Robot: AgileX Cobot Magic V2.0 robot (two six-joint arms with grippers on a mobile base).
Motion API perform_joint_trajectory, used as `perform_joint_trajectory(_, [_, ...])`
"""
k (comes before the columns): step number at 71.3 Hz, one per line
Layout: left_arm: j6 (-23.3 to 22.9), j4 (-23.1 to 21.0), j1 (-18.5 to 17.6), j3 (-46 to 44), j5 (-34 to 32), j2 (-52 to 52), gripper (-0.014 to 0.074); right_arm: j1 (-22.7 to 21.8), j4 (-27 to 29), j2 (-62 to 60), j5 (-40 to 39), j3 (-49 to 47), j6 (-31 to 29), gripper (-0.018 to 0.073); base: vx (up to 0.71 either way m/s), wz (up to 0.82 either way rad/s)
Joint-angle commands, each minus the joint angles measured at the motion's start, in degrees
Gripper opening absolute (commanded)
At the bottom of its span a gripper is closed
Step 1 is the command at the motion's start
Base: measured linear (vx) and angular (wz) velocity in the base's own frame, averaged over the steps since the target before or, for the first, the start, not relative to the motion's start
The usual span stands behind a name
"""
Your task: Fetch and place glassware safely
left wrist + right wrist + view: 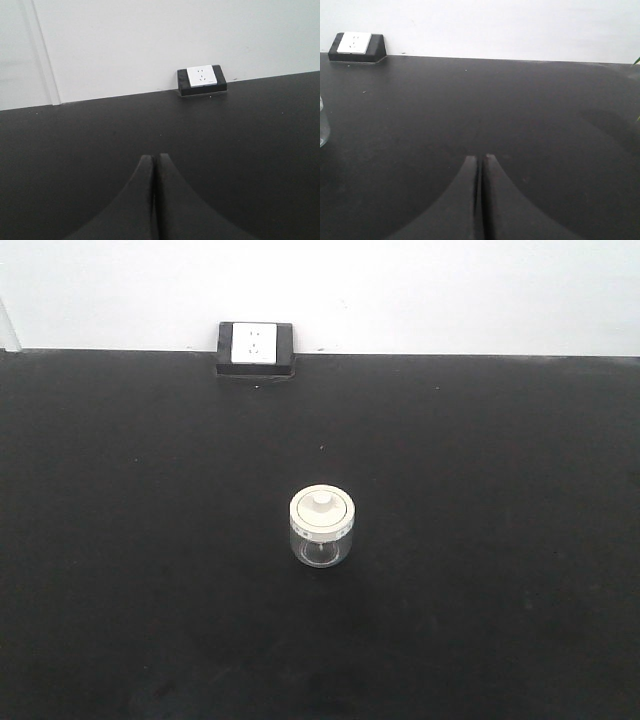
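Observation:
The glassware [321,529], a small squat clear jar with a round cream-white knobbed lid, stands upright in the middle of the black table [480,540]. A sliver of its glass wall [323,127] shows at the far left edge of the right wrist view. My left gripper [154,157] is shut with nothing between its fingers, low over the bare table; the jar does not appear in its view. My right gripper [481,158] is also shut and empty, with the jar well off to its left. Neither gripper appears in the front view.
A black socket block with a white faceplate [254,348] sits at the table's back edge against the white wall, and also shows as the socket block [202,80] and socket block [355,47]. A bit of green leaf [636,61] pokes in at the right.

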Motion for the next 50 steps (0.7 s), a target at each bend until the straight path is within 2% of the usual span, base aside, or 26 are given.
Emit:
perform_joint_trajectory(1, [-0.47, -0.51, -0.2, 1.52, -4.72, -0.62, -0.0007, -0.25, -0.37, -0.75, -3.92, 1.07, -0.37, -0.0003, 0.0, 0.0])
perform_joint_trajectory(50, [-0.47, -0.51, -0.2, 1.52, -4.72, -0.62, -0.0007, -0.25, -0.37, -0.75, -3.92, 1.07, -0.37, -0.0003, 0.0, 0.0])
